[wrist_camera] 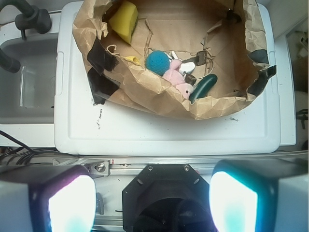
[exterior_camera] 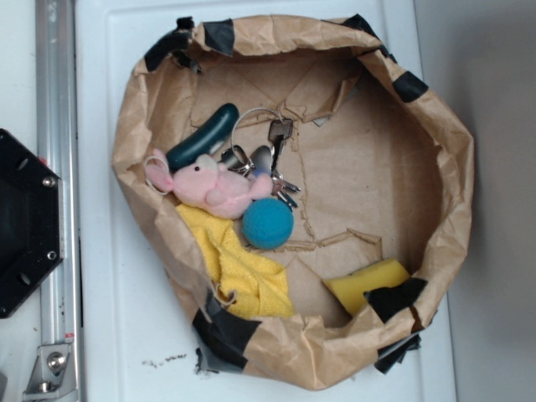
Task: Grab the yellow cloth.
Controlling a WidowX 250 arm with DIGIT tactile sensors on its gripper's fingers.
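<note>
The yellow cloth (exterior_camera: 237, 270) is tucked against the paper bag's (exterior_camera: 456, 167) near wall, partly pinned under the pink plush (exterior_camera: 211, 186) and blue ball (exterior_camera: 268, 223). The tool (wrist_camera: 153, 200) is spread wide, well back. The free folded edge should be pinched, not the sponge (exterior_camera: 368, 283).

The gripper (wrist_camera: 152, 203) hangs high with its two fingers (wrist_camera: 72, 205) spread wide apart, nothing between them; in the exterior view, apparently only the robot's black base (exterior_camera: 25, 222) shows.
</note>
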